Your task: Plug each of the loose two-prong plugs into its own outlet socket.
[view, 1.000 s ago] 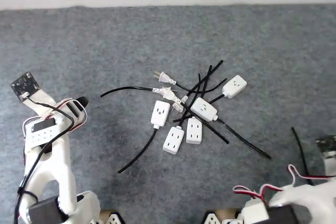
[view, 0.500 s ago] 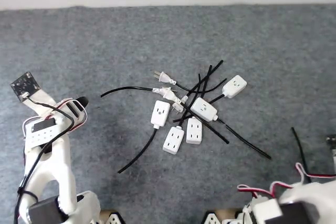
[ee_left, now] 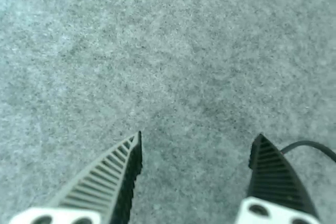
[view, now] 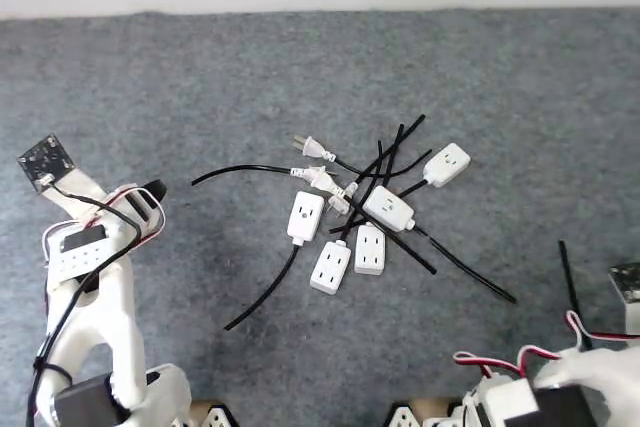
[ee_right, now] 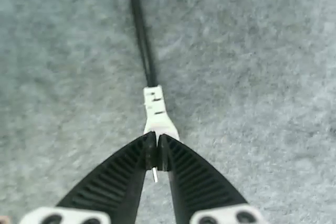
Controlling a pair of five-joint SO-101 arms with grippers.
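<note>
At 8 o'clock on the grey mat (view: pixel 200 77), the left arm (view: pixel 90 287) stretches from the near edge toward 12 o'clock, and the left gripper (ee_left: pixel 198 136) is spread wide over bare mat with nothing in it. In the middle lie five white sockets (view: pixel 305 215) tangled in black cords (view: pixel 265 292), with two loose plugs (view: pixel 315 150) that can be made out at the heap's 11 o'clock. At 4 o'clock the right arm (view: pixel 590 387) sits low, and the right gripper (ee_right: pixel 157 136) is pinched closed on a white plug (ee_right: pixel 156 111) whose black lead (ee_right: pixel 140 30) trails across the mat.

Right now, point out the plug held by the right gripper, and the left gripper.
plug (ee_right: pixel 156 113), right wrist view, its white body.
left gripper (ee_left: pixel 199 136), left wrist view, midway between fingertips.
</note>
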